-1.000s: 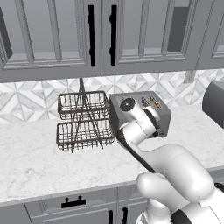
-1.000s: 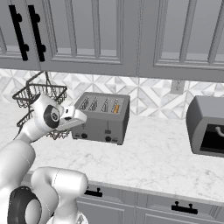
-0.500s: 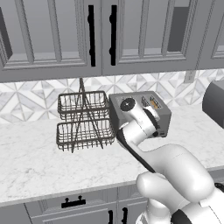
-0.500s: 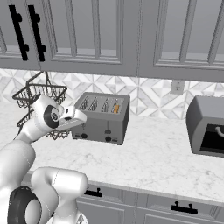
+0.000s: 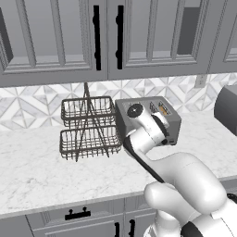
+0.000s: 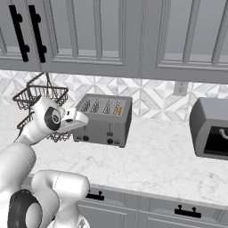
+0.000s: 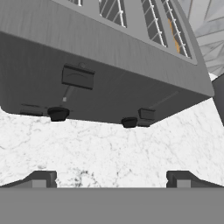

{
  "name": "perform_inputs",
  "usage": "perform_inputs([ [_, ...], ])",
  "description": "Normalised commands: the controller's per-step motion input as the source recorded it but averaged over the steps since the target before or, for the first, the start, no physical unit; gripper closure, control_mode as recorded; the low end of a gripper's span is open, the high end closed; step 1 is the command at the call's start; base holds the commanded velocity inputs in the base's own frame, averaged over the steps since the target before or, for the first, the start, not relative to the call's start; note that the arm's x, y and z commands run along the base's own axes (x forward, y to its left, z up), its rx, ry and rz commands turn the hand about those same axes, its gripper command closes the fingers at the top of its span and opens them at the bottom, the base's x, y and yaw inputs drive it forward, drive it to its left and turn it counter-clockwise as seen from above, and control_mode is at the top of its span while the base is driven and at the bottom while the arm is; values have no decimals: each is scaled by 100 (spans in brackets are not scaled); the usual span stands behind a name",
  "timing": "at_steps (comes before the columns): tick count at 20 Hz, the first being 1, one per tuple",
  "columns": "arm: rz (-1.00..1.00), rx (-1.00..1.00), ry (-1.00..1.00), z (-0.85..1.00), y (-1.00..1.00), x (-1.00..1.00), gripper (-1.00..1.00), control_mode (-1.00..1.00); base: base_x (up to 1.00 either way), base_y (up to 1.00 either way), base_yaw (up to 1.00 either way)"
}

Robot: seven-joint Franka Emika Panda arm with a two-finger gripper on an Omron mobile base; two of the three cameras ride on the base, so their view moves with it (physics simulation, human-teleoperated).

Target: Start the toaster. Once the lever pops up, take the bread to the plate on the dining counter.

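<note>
The grey brushed-metal toaster [image 6: 106, 119] stands on the marble worktop against the backsplash, partly behind my arm in the left base view [image 5: 171, 115]. The bread [image 7: 175, 38] shows as an orange-tan strip in the rightmost slot [image 6: 118, 108]. On the toaster's front face are two dark lever tabs: the left lever [image 7: 78, 76] sits high, the right lever [image 7: 146, 113] sits low beside a black knob [image 7: 129, 122]. My gripper [image 7: 110, 179] is open, nothing between its fingers, a short way in front of the toaster's front left [image 6: 83, 120]. The plate and the dining counter are out of view.
A two-tier dark wire basket rack [image 5: 88, 127] stands left of the toaster. A grey boxy appliance [image 6: 211, 129] sits at the right end of the worktop [image 6: 156, 156]. Grey wall cabinets hang above.
</note>
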Motion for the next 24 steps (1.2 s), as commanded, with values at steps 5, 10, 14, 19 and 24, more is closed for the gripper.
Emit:
perform_inputs([
  [5, 0, 0, 0, 0, 0, 0, -100, -100, 0, 0, 0],
  [10, 0, 0, 0, 0, 0, 0, -100, -100, 0, 0, 0],
  [14, 0, 0, 0, 0, 0, 0, -100, -100, 0, 0, 0],
  [19, 0, 0, 0, 0, 0, 0, -100, -100, 0, 0, 0],
  [24, 0, 0, 0, 0, 0, 0, -100, -100, 0, 0, 0],
])
